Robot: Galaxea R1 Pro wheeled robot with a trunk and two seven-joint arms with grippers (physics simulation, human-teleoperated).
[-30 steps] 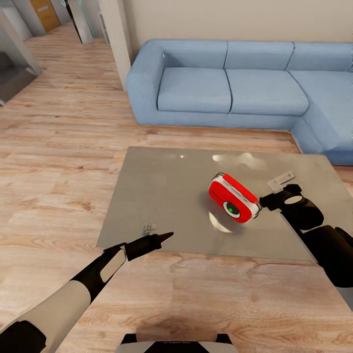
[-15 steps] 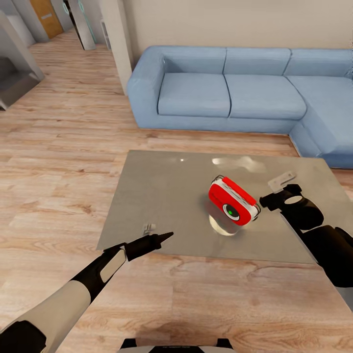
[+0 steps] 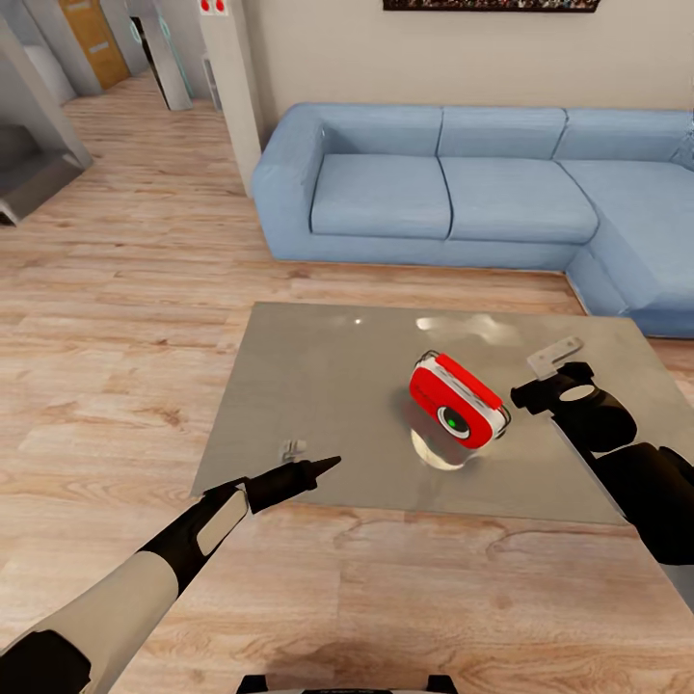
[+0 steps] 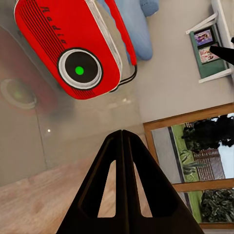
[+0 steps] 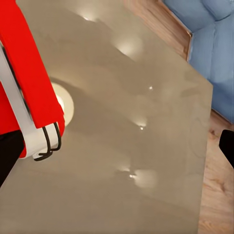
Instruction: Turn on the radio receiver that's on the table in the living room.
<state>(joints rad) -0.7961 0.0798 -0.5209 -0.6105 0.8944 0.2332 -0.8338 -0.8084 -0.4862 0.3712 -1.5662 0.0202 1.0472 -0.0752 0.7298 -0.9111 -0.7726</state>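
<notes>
While the head camera is looking down over the living room's wood plank floor (image 3: 116, 318), the left gripper (image 3: 313, 469) is hovering at the near left corner of the coffee table (image 3: 318, 386), its black fingers (image 4: 124, 161) pressed together into a single point that is aiming across the glossy grey top. In the left wrist view those closed fingers are pointing toward the radio receiver (image 4: 70, 48), whose round dark dial (image 4: 79, 69) is showing a small green light at its centre.

Further along, the radio receiver (image 3: 457, 397) is sitting tilted on the right half of the table, nearer the front edge than the back, red with white-silver trim, its dial facing the robot. A pale round reflection (image 3: 439, 449) is lying on the tabletop just below it.

Just beside the radio's right end, the right gripper (image 3: 532, 393) is hanging over the table's right side. Its fingers are standing apart: in the right wrist view one dark fingertip is showing at each side of the picture, with the radio's red body (image 5: 29, 83), white trim and thin wire handle (image 5: 50, 143) lying close to one of them; whether that finger is touching the radio cannot be told.

Behind the table, a blue sectional sofa (image 3: 443, 183) is standing against the beige wall (image 3: 318, 48).
</notes>
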